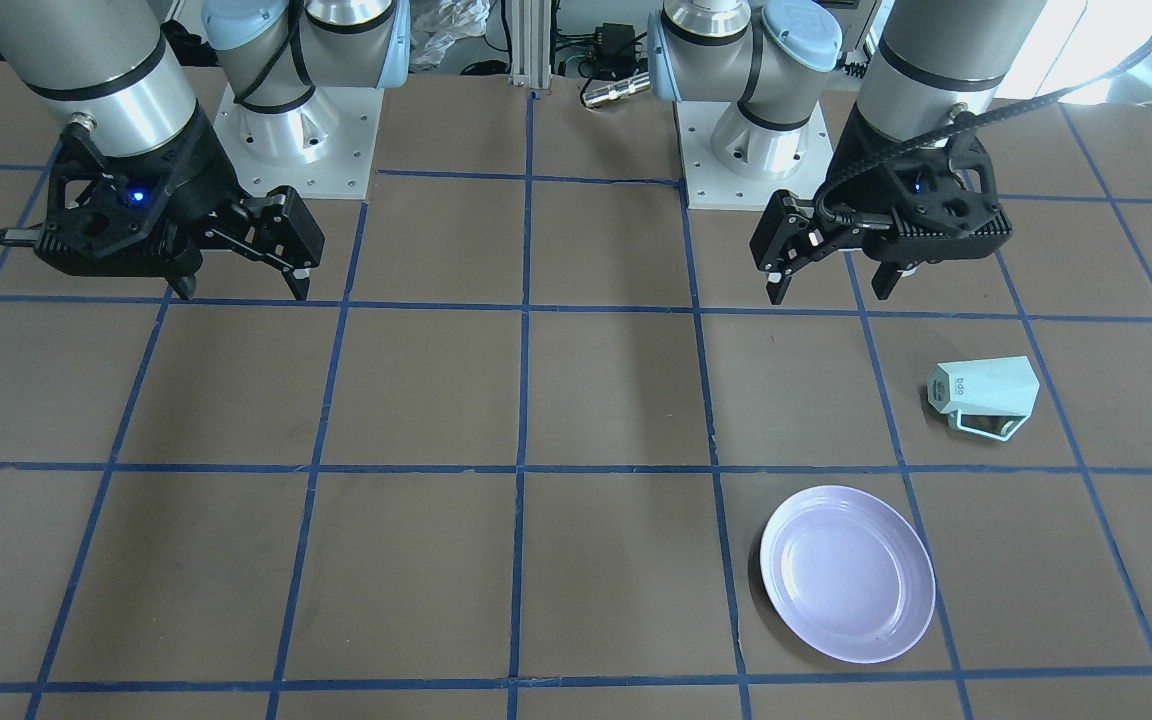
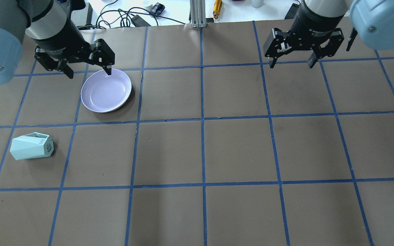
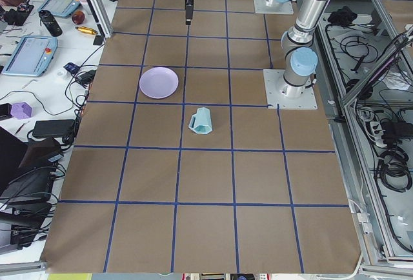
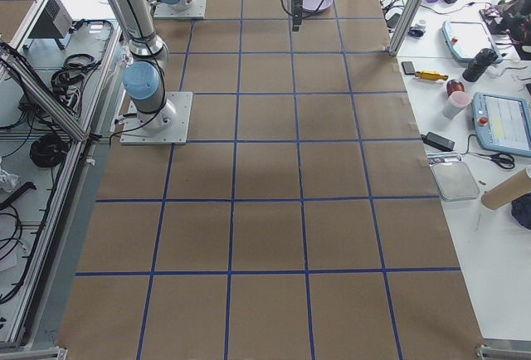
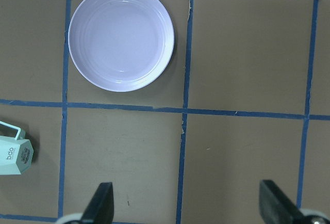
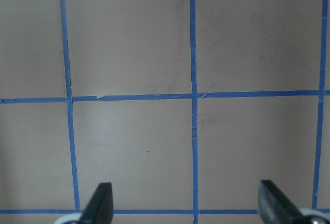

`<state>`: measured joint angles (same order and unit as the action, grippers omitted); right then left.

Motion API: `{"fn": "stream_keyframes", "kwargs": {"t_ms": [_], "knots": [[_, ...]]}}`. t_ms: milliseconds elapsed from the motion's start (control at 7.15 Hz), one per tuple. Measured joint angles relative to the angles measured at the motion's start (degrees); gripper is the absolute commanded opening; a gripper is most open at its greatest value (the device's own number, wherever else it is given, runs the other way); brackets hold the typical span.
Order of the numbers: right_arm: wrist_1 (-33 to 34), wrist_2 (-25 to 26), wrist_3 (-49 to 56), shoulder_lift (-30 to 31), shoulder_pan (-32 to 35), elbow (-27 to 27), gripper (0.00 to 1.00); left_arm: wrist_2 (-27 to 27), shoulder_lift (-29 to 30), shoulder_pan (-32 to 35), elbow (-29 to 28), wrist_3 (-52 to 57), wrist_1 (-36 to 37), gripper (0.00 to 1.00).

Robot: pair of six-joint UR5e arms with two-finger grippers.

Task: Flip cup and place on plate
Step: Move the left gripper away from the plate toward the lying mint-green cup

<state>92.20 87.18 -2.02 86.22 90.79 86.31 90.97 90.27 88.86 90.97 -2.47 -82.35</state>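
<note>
Lying on its side at the near left of the desk [image 2: 197,153], as the overhead view shows it, the small mint-green faceted cup [image 2: 31,147] has its lettered base turned right, towards the centre, and its mouth turned to the left edge. Its angular handle sits on the far side. The round, shallow lavender plate [image 2: 106,90] rests empty one grid square farther away and a little to the right, well apart from the cup.

Both arms hang high over the far side. The left fingers [image 5: 102,203] are spread wide with nothing between them, and their camera looks straight down on the plate, with the cup only just showing at its left edge. The right fingers [image 6: 102,203] are equally wide apart and empty, over bare desk far off to the right.

Nothing has been picked up yet, so the step in hand looks like the reach for the cup, and the left arm is plainly the closer one. It would do well to come back towards the near left, centre over the cup's body and close on two opposite flat facets, clear of the handle. A grip near the middle should leave room to turn the cup upright. A corner pinch on those angled walls would likely slip during the turn. Lift first, turn, then lower onto the plate's flat centre.
</note>
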Motion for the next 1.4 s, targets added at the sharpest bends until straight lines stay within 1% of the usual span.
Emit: {"fn": "stream_keyframes", "kwargs": {"t_ms": [1398], "knots": [[0.0, 0.01, -0.06, 0.0, 0.0, 0.0, 1.0, 0.03, 0.26, -0.8, -0.53, 0.07, -0.16, 1.0]]}}
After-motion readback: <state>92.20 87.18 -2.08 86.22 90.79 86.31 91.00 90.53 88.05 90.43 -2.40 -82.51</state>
